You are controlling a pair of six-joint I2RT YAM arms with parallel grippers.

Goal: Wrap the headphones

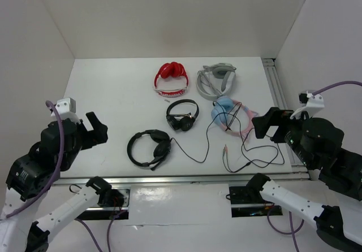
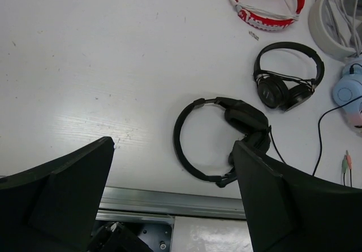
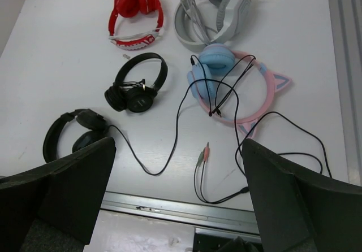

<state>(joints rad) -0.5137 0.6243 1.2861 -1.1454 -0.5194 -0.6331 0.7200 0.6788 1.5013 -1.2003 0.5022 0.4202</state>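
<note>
Well, the headphones (image 1: 150, 148) lie flat near the front edge of the table (image 1: 107, 94), left of centre, with the earcups folded together on the right side of the band. Their cable (image 1: 192, 157) trails off to the right in loose curves and climbs onto the blue-and-pink pair (image 1: 229, 113), where it crosses other loops. I can't tell from here which wire ends in the two small plugs (image 1: 225, 148) near the front rail (image 1: 186, 179). Nothing is wound yet, so I'd say the job is at its start, and that tangle looks like the first trouble.

The left gripper (image 1: 96, 129) hangs over the table's left side, jaws spread wide and holding nothing, aimed at the headset. The right gripper (image 1: 263, 125) is likewise spread and bare, over the right side just beside the strewn wire. That split seems sensible: one to pin the band, one to gather cable.

Behind sit a small black pair (image 1: 182, 115), a red pair (image 1: 171, 77) and a grey pair (image 1: 216, 79), near enough to snag. The broad bare stretch is on the left, and the headset has little room before the front rail.
</note>
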